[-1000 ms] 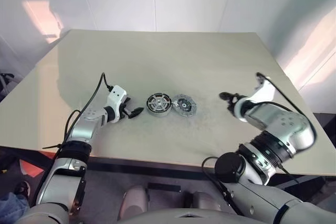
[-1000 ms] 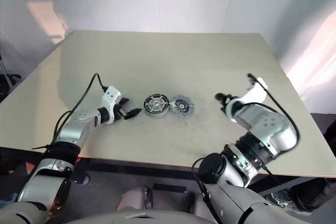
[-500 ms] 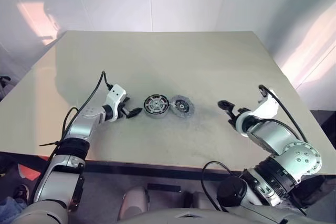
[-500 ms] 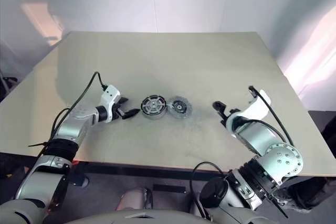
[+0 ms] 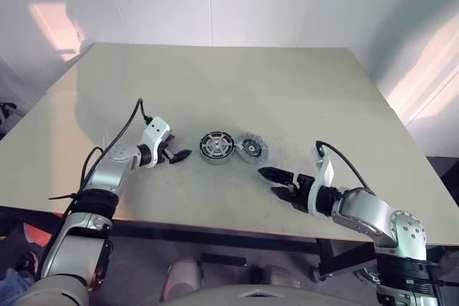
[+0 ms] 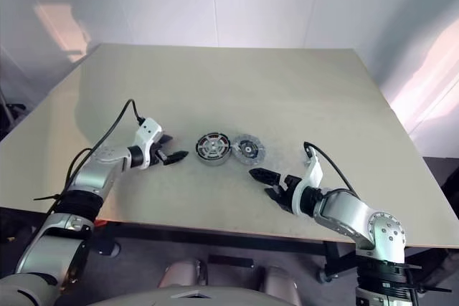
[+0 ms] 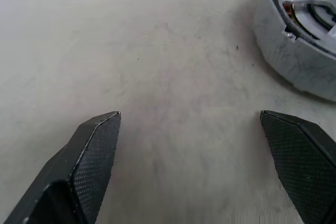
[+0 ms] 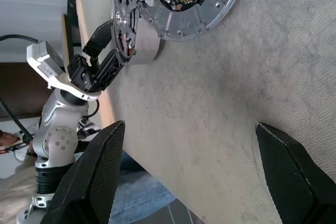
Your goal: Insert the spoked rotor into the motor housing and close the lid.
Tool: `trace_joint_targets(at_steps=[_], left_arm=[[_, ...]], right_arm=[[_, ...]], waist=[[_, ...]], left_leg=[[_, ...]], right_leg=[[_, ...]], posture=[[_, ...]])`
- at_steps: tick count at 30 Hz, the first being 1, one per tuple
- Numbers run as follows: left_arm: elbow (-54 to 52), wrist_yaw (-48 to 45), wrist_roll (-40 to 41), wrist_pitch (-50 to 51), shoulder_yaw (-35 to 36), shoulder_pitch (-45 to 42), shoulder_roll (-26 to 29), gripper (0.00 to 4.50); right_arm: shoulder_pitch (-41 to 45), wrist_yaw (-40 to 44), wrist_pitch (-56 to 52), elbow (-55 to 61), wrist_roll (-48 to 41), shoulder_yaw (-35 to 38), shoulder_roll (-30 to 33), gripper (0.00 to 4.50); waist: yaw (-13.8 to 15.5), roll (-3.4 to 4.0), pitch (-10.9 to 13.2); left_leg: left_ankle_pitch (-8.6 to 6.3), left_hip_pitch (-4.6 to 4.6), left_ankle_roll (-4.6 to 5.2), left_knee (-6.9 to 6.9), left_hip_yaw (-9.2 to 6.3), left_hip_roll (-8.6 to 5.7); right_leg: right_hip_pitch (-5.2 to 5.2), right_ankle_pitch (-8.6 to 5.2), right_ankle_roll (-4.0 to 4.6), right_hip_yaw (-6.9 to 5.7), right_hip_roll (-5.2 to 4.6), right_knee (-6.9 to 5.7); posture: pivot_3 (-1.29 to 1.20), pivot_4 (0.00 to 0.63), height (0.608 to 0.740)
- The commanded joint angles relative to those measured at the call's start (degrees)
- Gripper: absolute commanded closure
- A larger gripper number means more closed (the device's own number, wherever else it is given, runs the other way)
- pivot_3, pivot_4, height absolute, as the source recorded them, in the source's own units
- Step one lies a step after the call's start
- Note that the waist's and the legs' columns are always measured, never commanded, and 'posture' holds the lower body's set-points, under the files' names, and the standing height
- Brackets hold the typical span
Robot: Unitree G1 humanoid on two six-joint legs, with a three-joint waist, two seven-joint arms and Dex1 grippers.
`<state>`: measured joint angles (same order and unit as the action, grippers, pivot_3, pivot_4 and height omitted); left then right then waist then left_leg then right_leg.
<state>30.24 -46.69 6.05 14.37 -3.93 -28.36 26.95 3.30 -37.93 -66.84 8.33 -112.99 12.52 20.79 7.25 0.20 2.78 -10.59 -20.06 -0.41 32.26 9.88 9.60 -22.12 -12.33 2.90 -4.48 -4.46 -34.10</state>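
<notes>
The right pincer (image 5: 278,182) hangs low over the worktop (image 5: 287,84), its two black fingers spread wide with nothing between them. Just ahead of its tips and a little to its left lies the lid (image 5: 252,149), flat, showing a dark centre hub and fine patterning on its upturned face. Touching the lid's far edge, farther from this pincer, stands the motor housing (image 5: 216,146), a short ribbed cup with copper windings visible under spoked metal across its top; that looks like the spoked rotor (image 8: 125,17) already seated inside, though I cannot tell for sure.

The left pincer (image 5: 176,155) sits on the housing's other side, also fully open and empty, tips aimed at the cup wall, close but apart from it.

The lid reads as thin, rigid clear plastic, light and probably slick. Lying flush on the worktop, it offers little to bite; the rim, pinched across the disc's width, seems the best hold. The housing looks heavier and should stay put if braced by its ribbed side.
</notes>
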Motion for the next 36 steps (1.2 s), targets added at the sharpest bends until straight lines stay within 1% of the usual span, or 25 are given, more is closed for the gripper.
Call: trace_joint_targets(at_steps=[1,2,9,14,18,27,32,36], left_arm=[[-2.6,0.1,-0.1,0.5,0.6,0.1,0.9,0.00],[-2.8,0.2,0.0,0.6,0.7,0.1,0.8,0.00],[-3.5,1.0,0.2,0.9,0.8,0.6,0.2,0.00],[-4.3,1.3,0.5,1.1,0.8,1.1,0.0,0.00],[-4.5,1.6,0.6,1.3,0.8,1.1,-0.3,0.00],[-4.1,2.6,0.7,1.4,0.8,0.6,-1.2,0.00],[-3.5,2.8,0.6,1.1,0.7,0.1,-1.8,0.00],[-3.5,2.8,0.5,1.0,0.7,0.1,-1.9,0.00]], right_arm=[[3.5,1.4,3.2,-2.9,0.0,-3.7,0.5,0.04],[4.6,1.8,3.8,-3.4,0.0,-4.3,0.6,0.04],[8.6,3.8,6.8,-6.2,0.4,-7.2,2.3,0.04],[11.0,6.3,8.9,-9.1,5.5,-7.2,2.3,0.04],[13.5,7.4,11.1,-12.6,10.3,-6.4,0.8,0.04],[16.8,10.1,12.4,-15.6,16.4,-4.8,-2.1,0.04],[20.4,16.3,16.1,-15.9,24.6,-4.1,-5.1,0.04],[21.6,19.7,16.8,-13.7,28.8,-4.0,-7.4,0.04]], waist=[[-0.3,-0.08,0.0],[-0.4,-0.09,-0.1],[-0.1,-0.09,0.0],[0.0,-0.09,0.0],[0.0,-0.09,-0.1],[-0.2,-0.09,0.0],[-0.2,-0.08,0.0],[-0.1,-0.08,0.0]], left_leg=[[0.00,0.00,0.00,0.02,0.00,0.11],[0.00,-0.01,0.01,0.02,0.00,0.19],[0.00,-0.14,0.02,0.18,0.01,0.16],[-0.03,-0.24,0.06,0.17,0.00,0.14],[-0.04,-0.27,0.07,0.16,-0.02,0.13],[-0.03,-0.24,0.05,0.39,-0.02,0.16],[0.00,-0.29,0.01,0.44,-0.01,0.17],[0.01,-0.46,0.01,0.44,-0.02,0.18]], right_leg=[[0.04,0.00,0.00,-0.06,0.08,0.15],[0.06,0.01,0.00,-0.10,0.14,0.31],[0.06,0.03,-0.02,-0.09,0.12,0.32],[0.04,0.08,0.03,-0.09,0.12,0.24],[0.03,0.10,0.07,-0.10,0.13,0.21],[0.09,0.09,0.05,-0.08,0.12,0.23],[0.05,0.10,0.03,-0.07,0.12,0.23],[-0.06,0.13,0.04,-0.07,0.12,0.21]], posture=[[0.00,0.000,0.740],[0.00,0.000,0.740],[0.00,0.000,0.740],[0.00,0.000,0.740],[0.00,0.000,0.740],[0.00,0.000,0.740],[0.00,0.000,0.740],[0.00,0.000,0.740]])
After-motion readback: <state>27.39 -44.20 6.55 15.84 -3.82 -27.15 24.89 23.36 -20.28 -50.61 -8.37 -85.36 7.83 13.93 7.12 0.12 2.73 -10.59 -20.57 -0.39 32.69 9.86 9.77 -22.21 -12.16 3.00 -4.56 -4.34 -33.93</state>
